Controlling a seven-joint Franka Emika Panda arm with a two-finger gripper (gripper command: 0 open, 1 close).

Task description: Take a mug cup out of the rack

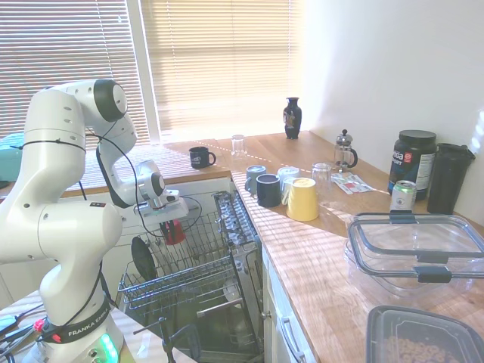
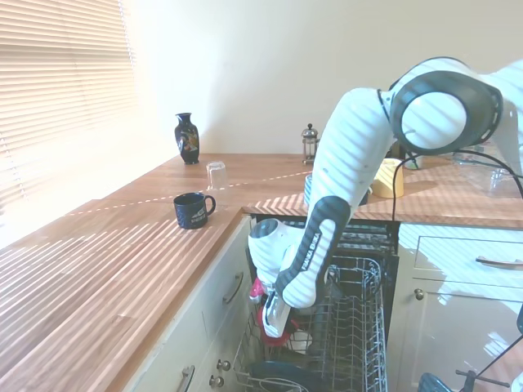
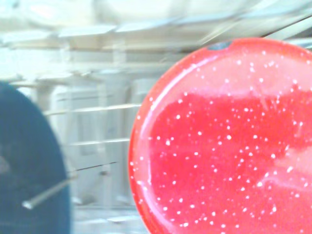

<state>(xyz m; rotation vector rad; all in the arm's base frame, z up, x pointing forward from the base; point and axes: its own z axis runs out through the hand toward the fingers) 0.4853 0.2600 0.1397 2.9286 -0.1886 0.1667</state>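
The mug cup (image 1: 175,231) is small, glossy and red, and it hangs at the rear left of the rack (image 1: 198,274), just over the tines. My gripper (image 1: 173,224) reaches down from the left with its fingers shut on the mug's sides. From the opposite side the arm covers most of the mug cup (image 2: 280,333), leaving red only below the gripper (image 2: 274,320), inside the rack (image 2: 364,327). In the wrist view the speckled red mug cup (image 3: 224,146) fills the right half.
A dark round dish (image 1: 144,259) stands in the rack's front left, close to the mug. On the wooden counter (image 1: 318,242) stand a yellow cup (image 1: 302,198), a navy cup (image 1: 268,190), a black mug (image 1: 201,157), a glass (image 1: 238,144) and plastic containers (image 1: 416,253).
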